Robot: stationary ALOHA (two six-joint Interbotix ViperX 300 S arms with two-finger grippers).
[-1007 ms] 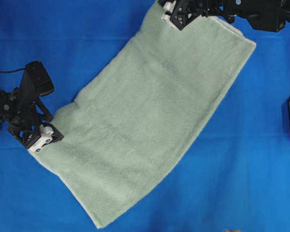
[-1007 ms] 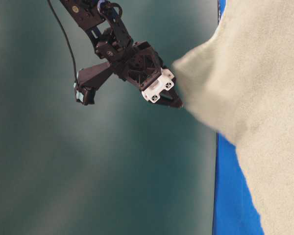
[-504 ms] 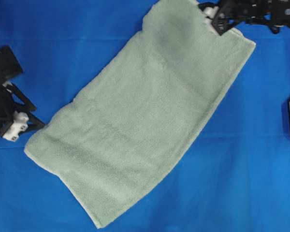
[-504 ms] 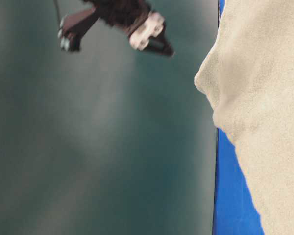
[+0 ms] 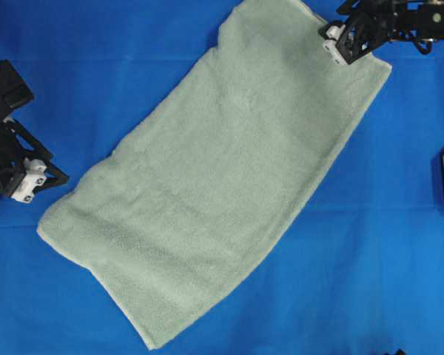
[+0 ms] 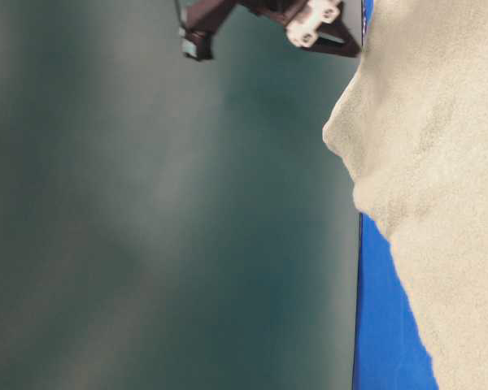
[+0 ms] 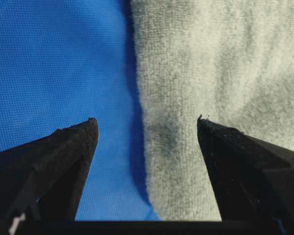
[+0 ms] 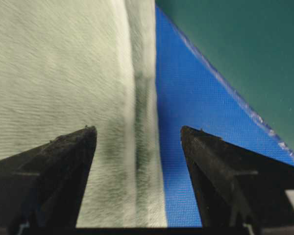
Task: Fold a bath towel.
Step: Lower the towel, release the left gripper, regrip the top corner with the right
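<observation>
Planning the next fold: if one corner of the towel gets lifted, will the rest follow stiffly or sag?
Probably sag: the towel lies limp on the blue cloth, with soft ripples and a wavy edge. Its fuzzy terry pile, seen in the left wrist view, should grip well rather than slip. Being large and seemingly doubled, it may drag heavily when pulled by one corner.

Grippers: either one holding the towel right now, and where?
Nothing held. Left gripper and right gripper are both open, each straddling an edge of the bath towel.
</observation>
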